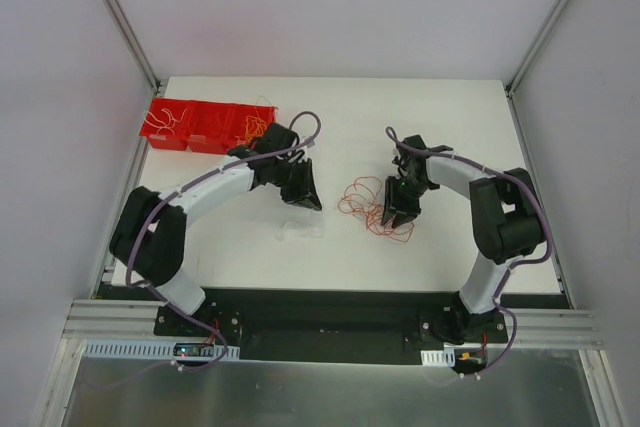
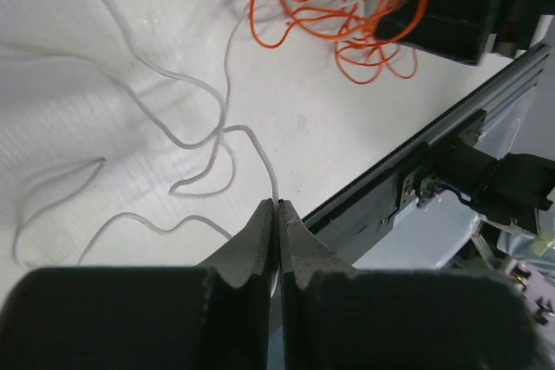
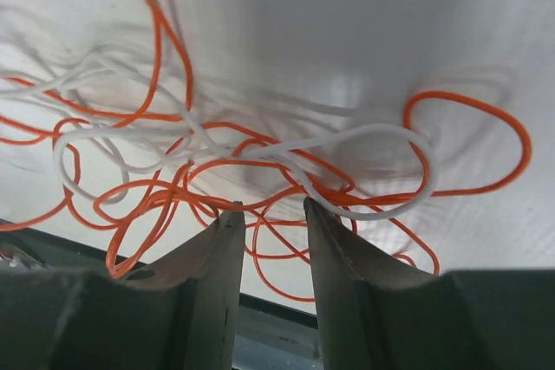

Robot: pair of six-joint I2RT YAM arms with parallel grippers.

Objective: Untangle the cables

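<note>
The left gripper [image 2: 277,207] is seen clenched, its tips pressed together on a white cable [image 2: 267,162] that runs into the seam between them, at lower centre of the left wrist view. More white loops are spread over the table [image 2: 329,127] to the left. The tangle of orange and white cables [image 1: 368,203] is found at the centre of the top view, just left of the right gripper [image 1: 398,209]. That gripper's jaws are held apart over the tangle, with nothing clamped between them. A red bin [image 1: 195,125] holding more wires is set at upper left.
</note>
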